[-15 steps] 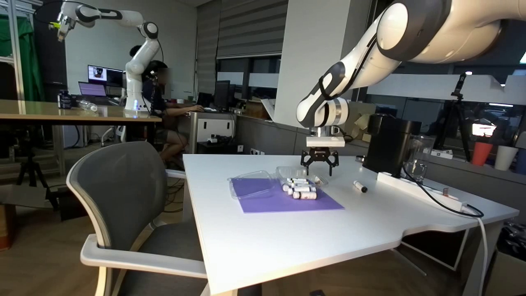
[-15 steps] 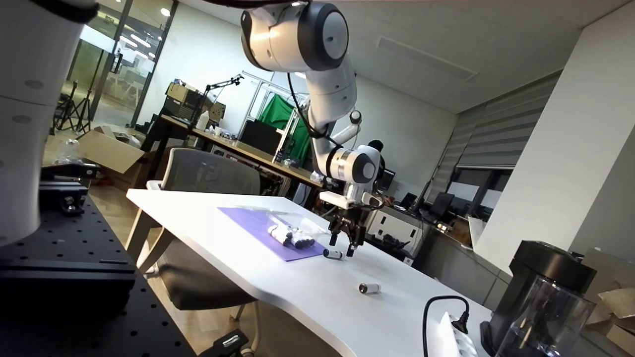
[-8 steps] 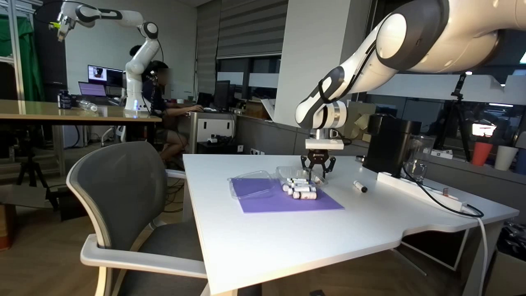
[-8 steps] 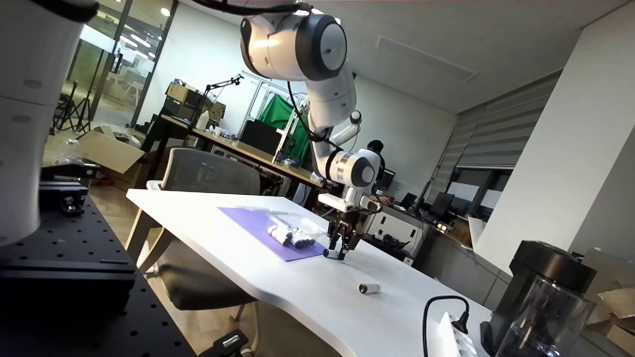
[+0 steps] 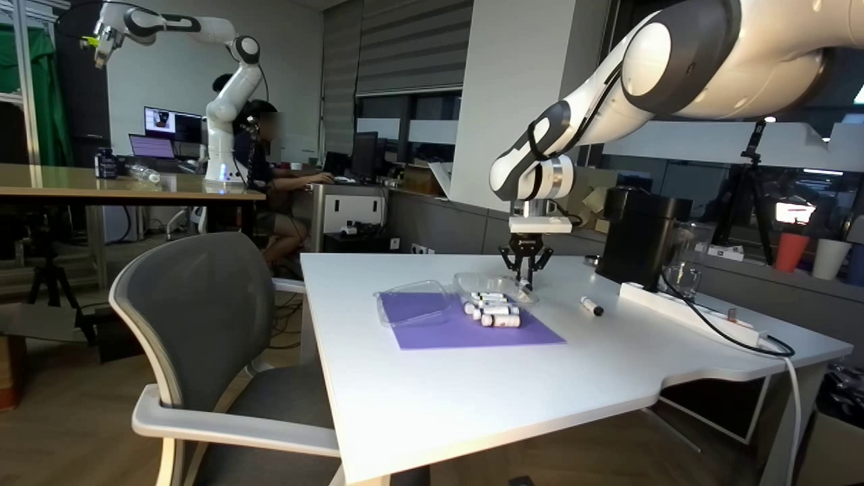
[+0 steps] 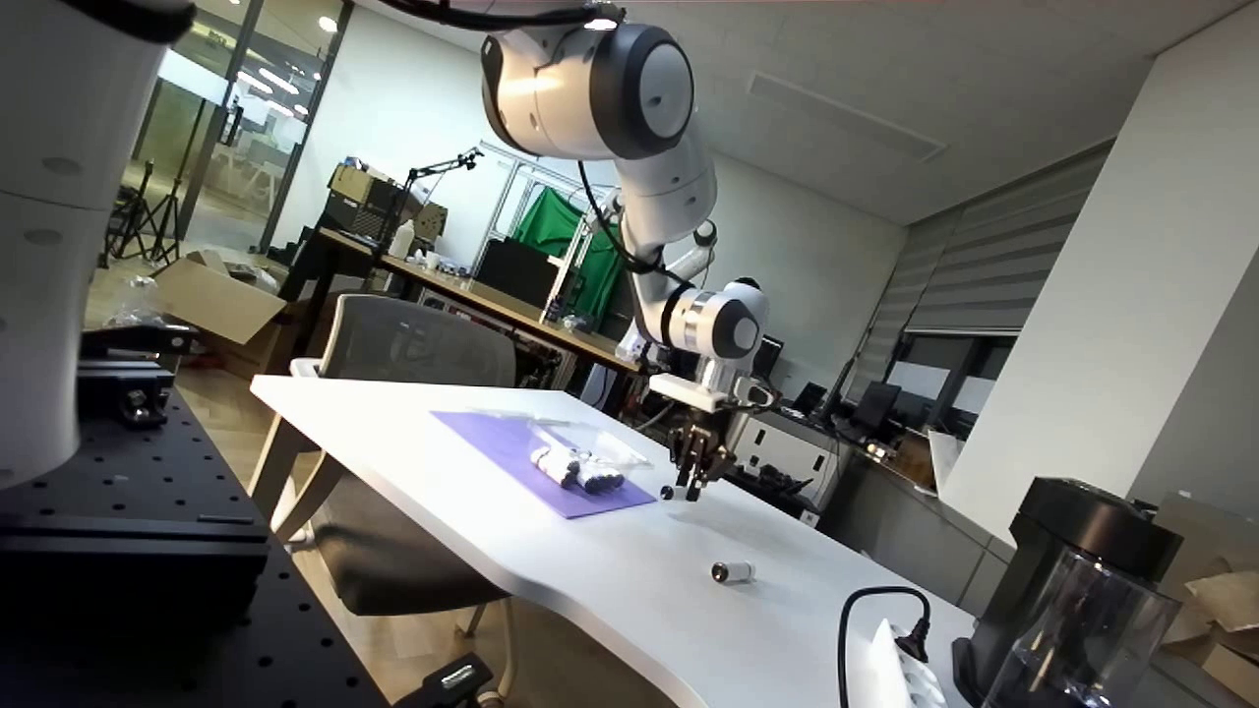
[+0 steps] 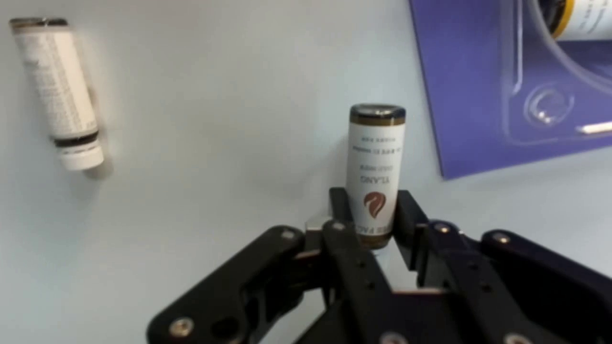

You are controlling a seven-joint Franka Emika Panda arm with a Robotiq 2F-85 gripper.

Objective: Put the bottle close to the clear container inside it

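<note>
Between the pads of your claw (image 7: 373,205), a bottle (image 7: 376,153) is pinched, both sides of its white label in contact; you have it lying lengthwise, its dark glossy end pointing out past the fingertips. A red emblem sits on the label between the pads, with YLANG printed upside down just beyond it. In both exterior views your claw points down over the desk (image 7: 205,229); whether the bottle it holds touches the surface, you cannot tell.

To the claw's right in the wrist view you see the corner of a purple sheet (image 7: 468,95), and on it the clear container (image 5: 472,282), so your bottle is near the container but outside it. Several more bottles (image 5: 499,310) are gathered there; at least one shows within the clear walls, but whether all are inside you cannot tell. Past the container from your claw, a second clear plastic shell (image 5: 413,307) rests partly on the sheet.

To the claw's left in the wrist view a loose bottle (image 7: 60,91) with a white cap lies on the desk, well apart. Farther out that way stand a power strip (image 5: 688,314) and a black appliance (image 5: 638,236).
</note>
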